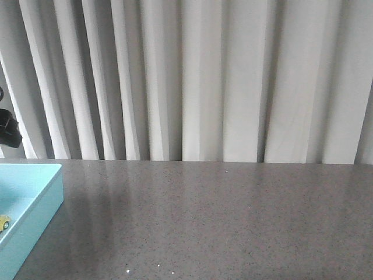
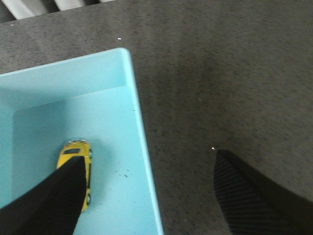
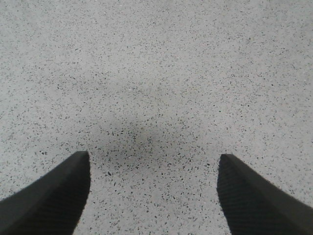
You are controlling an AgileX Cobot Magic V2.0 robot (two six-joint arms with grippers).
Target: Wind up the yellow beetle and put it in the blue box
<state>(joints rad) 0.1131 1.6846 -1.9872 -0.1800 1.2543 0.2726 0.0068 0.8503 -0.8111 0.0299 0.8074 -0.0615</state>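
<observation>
The yellow beetle (image 2: 78, 156) lies on the floor of the blue box (image 2: 142, 132), partly hidden behind one finger of my left gripper (image 2: 149, 159). That gripper hovers open above the box's wall, one finger over the box and the other over the table, holding nothing. In the front view the blue box (image 1: 41, 204) sits at the left edge, with a sliver of the yellow beetle (image 1: 4, 222) showing inside. My right gripper (image 3: 154, 156) stands open over bare speckled tabletop with nothing between its fingers.
Grey speckled tabletop (image 1: 221, 221) stretches to the right of the box. White pleated curtains (image 1: 204, 76) hang behind the table's far edge. A dark part of the left arm (image 1: 9, 131) shows at the left border.
</observation>
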